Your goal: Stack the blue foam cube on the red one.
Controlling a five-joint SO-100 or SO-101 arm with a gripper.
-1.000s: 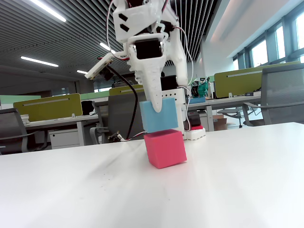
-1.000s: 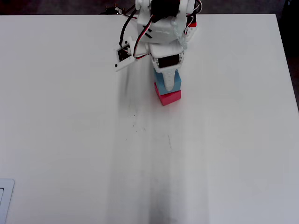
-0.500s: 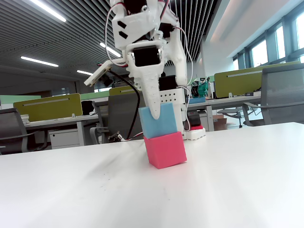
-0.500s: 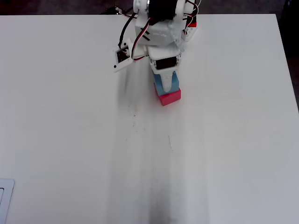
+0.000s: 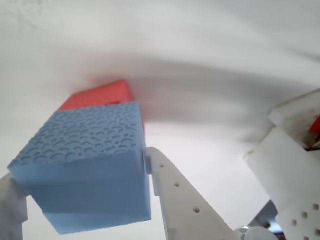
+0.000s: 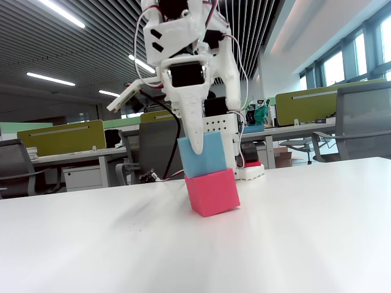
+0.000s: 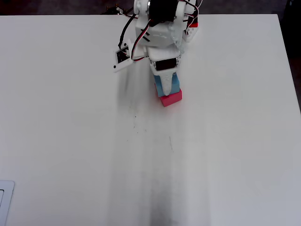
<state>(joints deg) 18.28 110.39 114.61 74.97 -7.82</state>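
Observation:
My gripper (image 6: 203,146) is opening around the blue foam cube (image 6: 206,157), with one finger on each side of it in the wrist view (image 5: 80,167). The blue cube (image 5: 85,165) sits on top of the red cube (image 6: 212,192), shifted a little to the left in the fixed view; I cannot tell whether it rests with its full weight. In the wrist view the red cube (image 5: 97,95) shows only as a strip behind the blue one. From overhead the gripper (image 7: 165,87) covers part of the blue cube (image 7: 171,84), and the red cube (image 7: 172,98) peeks out below it.
The white table (image 7: 70,141) spreads wide to the left and front. The arm's base (image 7: 187,28) stands at the far edge behind the cubes. A pale flat object (image 7: 4,197) lies at the lower left corner of the overhead view.

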